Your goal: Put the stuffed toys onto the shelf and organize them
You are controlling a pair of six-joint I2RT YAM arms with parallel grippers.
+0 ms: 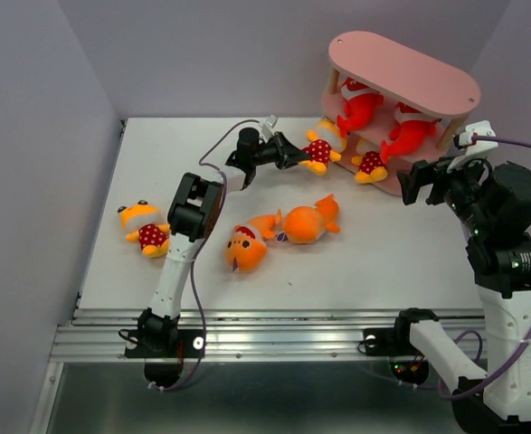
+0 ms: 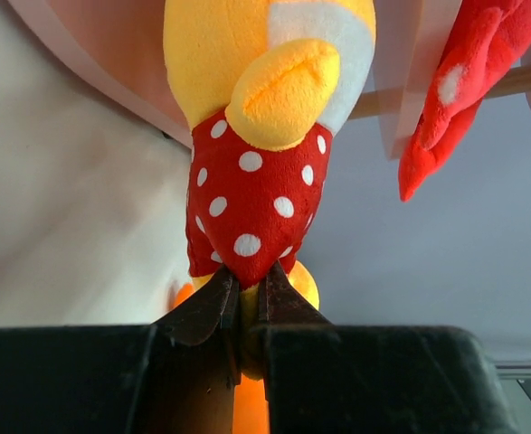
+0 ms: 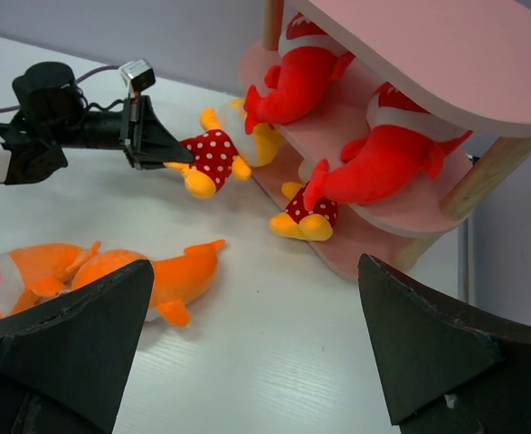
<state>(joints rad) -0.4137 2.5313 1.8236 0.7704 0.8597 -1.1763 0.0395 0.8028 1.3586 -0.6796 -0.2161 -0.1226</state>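
Toys are lying spread out: one dotted figure (image 1: 145, 228) is sitting well left of the left claw (image 1: 301, 158) and nearer the bases, while an orange shark (image 1: 247, 248) is touching a second orange shark (image 1: 308, 222) just on its near side. That claw is pinching the red dotted end of a second figure (image 1: 320, 147), holding it at the shelf (image 1: 410, 72) end just beyond its tips. Right of it, a red shark (image 1: 360, 108) and a second red shark (image 1: 408, 133) are lying on the middle board and a third figure (image 1: 370, 167) is resting at the bottom board's front edge, near the right claw (image 1: 416, 183), which is hanging spread wide and empty.
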